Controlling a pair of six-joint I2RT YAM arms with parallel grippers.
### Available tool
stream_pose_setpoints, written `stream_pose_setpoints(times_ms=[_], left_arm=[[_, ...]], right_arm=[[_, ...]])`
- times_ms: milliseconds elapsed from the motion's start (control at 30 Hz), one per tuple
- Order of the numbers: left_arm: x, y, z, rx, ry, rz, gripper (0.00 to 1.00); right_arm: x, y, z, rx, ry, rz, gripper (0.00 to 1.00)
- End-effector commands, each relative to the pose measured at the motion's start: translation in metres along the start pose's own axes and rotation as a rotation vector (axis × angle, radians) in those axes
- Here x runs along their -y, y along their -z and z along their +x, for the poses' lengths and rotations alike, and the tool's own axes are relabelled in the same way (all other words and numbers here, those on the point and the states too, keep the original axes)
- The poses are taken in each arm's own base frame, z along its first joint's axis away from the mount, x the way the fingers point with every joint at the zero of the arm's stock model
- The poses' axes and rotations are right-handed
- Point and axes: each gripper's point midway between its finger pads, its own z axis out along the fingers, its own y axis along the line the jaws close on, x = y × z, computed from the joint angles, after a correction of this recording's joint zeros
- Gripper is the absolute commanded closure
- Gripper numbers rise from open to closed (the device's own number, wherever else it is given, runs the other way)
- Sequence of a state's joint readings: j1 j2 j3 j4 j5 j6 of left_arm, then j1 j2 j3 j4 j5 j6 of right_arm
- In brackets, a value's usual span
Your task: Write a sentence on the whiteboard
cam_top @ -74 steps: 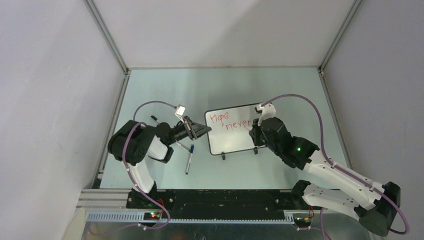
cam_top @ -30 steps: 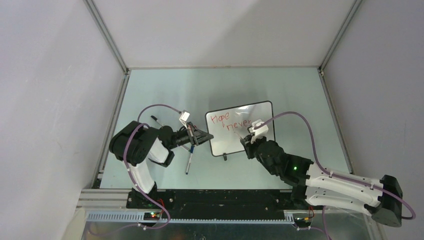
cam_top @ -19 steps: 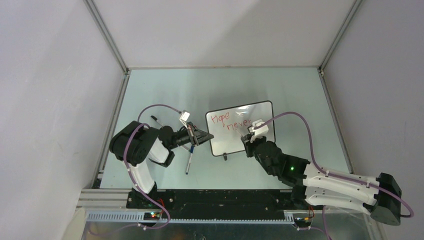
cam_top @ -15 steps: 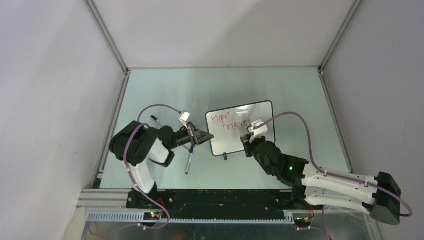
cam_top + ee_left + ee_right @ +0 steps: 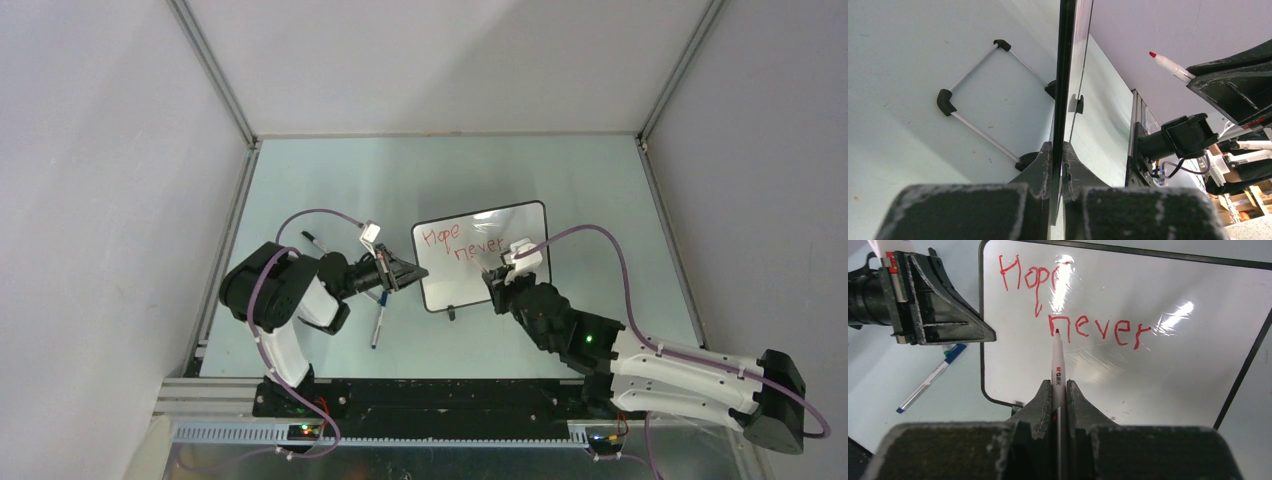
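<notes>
The whiteboard [image 5: 440, 288] stands tilted mid-table, and my left gripper [image 5: 410, 270] is shut on its left edge. In the left wrist view the board [image 5: 1066, 75] runs edge-on between the closed fingers of the left gripper [image 5: 1058, 150]. The sentence [image 5: 1068, 305] reads "Hope never" in red, in two stepped lines [image 5: 465, 243]. My right gripper [image 5: 493, 277] is shut on a red marker [image 5: 1058, 365]. Its tip points at the "n" of "never". The left wrist view shows the marker [image 5: 1170, 65] held off the board's face. The right gripper [image 5: 1059, 387] hovers over the board's lower middle [image 5: 1148, 375].
A blue-capped pen [image 5: 378, 325] lies on the table left of the board, also in the right wrist view [image 5: 928, 385]. Another pen [image 5: 312, 241] lies further left. A wire stand [image 5: 973, 115] sits behind the board. Grey walls and rails enclose the table.
The right arm has shifted from the end of "never" to the board's lower middle, bringing the marker under the start of that word. Over the last second it only crept a little.
</notes>
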State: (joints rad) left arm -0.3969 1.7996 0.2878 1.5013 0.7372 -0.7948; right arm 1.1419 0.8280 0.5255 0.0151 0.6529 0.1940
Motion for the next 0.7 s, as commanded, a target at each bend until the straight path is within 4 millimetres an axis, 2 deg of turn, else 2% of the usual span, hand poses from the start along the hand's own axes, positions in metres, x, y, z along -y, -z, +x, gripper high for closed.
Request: stream_pose_setpoints(times_ms=[0,33,100,300,433,667], left_arm=[[0.003,-0.001,-0.011,0.051,-0.027,-0.003,1.0],[0.004,-0.002,-0.011,0.051,-0.027,-0.003,1.0],[0.004,-0.001,-0.011,0.051,-0.026,-0.003,1.0],[0.005,0.0,-0.012,0.055,-0.028,-0.003,1.0],[0.005,-0.001,-0.012,0.054,-0.027,-0.003,1.0],[0.005,-0.001,-0.012,0.053,-0.027,-0.001,1.0]], right_arm=[[-0.007,0.005,-0.006,0.0,-0.047,-0.046,1.0],[-0.011,0.007,-0.004,-0.025,-0.05,-0.072,1.0],[-0.008,0.012,-0.001,-0.116,-0.056,-0.061,1.0],[0.004,0.017,0.007,-0.222,-0.035,-0.002,1.0],[0.011,0.011,0.009,-0.268,-0.044,0.011,1.0],[0.006,0.001,0.0,-0.295,-0.036,-0.002,1.0]])
